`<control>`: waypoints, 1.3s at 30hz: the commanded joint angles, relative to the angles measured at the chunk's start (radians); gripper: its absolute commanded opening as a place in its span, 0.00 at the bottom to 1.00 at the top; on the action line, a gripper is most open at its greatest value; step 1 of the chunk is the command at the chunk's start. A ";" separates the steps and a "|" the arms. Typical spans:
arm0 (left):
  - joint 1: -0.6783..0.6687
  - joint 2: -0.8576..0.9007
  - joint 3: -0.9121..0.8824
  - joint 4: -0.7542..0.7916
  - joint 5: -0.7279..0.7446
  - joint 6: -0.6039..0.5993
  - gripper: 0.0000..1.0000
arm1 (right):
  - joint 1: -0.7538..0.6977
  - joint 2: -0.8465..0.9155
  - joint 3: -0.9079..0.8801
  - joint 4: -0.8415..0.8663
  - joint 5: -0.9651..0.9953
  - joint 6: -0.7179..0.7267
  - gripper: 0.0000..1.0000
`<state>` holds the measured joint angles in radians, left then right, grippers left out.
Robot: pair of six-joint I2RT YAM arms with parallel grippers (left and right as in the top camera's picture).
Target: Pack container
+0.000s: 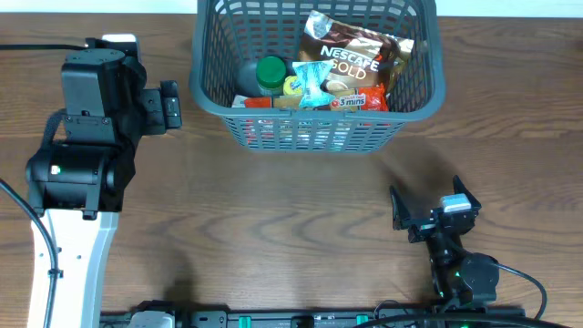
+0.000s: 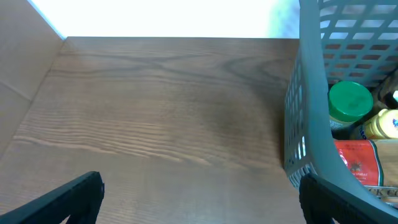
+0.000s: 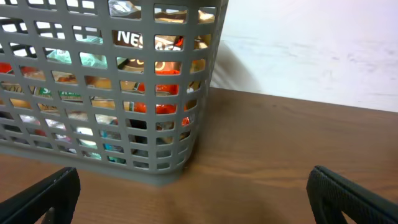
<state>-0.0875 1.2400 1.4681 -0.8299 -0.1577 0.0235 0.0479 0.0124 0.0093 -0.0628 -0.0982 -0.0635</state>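
Overhead, container: the container (image 1: 196, 64) stands at the far middle of the tabletop (image 1: 273, 228), holding a coffee pouch (image 1: 351, 55), a green-lidded jar (image 1: 271, 73) and several smaller packets.
Overhead, tabletop: no loose grocery shows outside the container.
Left wrist, pincer: the left pincer (image 1: 171, 105) hangs just beside the container's left wall, with its fingers wide apart and nothing between them.
Right wrist, pincer: the right pincer (image 1: 428, 200) faces a corner of the container from well apart; its fingers are spread and empty.
Progress: packing looks finished or nearly so. Any item still to be packed lies out of view.
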 commanded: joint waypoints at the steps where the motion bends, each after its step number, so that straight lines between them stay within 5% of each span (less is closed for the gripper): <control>1: 0.004 0.001 0.010 0.000 -0.009 0.005 0.99 | -0.010 -0.007 -0.004 -0.001 -0.011 -0.016 0.99; 17: 0.004 -0.025 0.009 0.006 -0.007 0.005 0.98 | -0.010 -0.008 -0.004 -0.001 -0.011 -0.016 0.99; 39: 0.017 -0.649 0.008 0.024 -0.007 -0.082 0.98 | -0.010 -0.007 -0.004 -0.001 -0.011 -0.016 0.99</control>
<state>-0.0845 0.6281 1.4696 -0.7902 -0.1577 -0.0174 0.0479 0.0124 0.0093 -0.0628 -0.0986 -0.0635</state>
